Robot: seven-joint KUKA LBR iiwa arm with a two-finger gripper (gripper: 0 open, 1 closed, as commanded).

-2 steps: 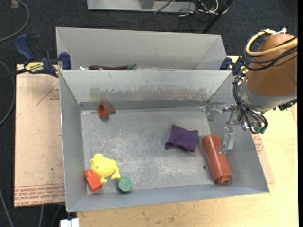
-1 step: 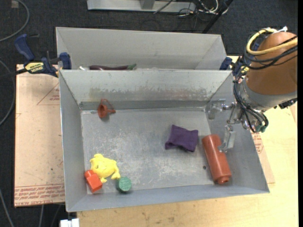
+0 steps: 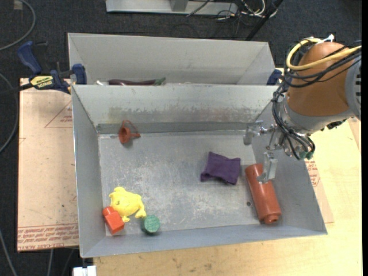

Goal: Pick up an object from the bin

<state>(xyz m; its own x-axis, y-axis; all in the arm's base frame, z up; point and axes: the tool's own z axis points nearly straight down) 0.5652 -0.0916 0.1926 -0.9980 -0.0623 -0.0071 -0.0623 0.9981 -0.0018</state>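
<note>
my gripper (image 3: 268, 172): low on the right side of the bin (image 3: 172, 105), at the upper end of the red-brown cylinder (image 3: 263, 201); it hangs there because my arm reaches in from the right.
grip: i cannot tell how far it is open, and i see nothing plainly caught in it.
red-brown cylinder: lies flat on the floor along the right wall, its length running toward the front. it is the thing nearest me, so i judge it my likely pick.
purple cloth (image 3: 220, 169): crumpled, near the cylinder's left, not touching it.
bin: grey metal with sloped walls, 6 loose things inside, floor mostly bare.
back left: 1 small orange funnel-like piece (image 3: 127, 133) at the foot of the back wall.
front left corner: 3 things huddled together, a yellow toy (image 3: 127, 203) touching a red block (image 3: 112, 219), with a green round piece (image 3: 151, 225) just beside them.
risk, as i judge it: the right wall crowds the cylinder on 1 side, and a round body may roll.
</note>
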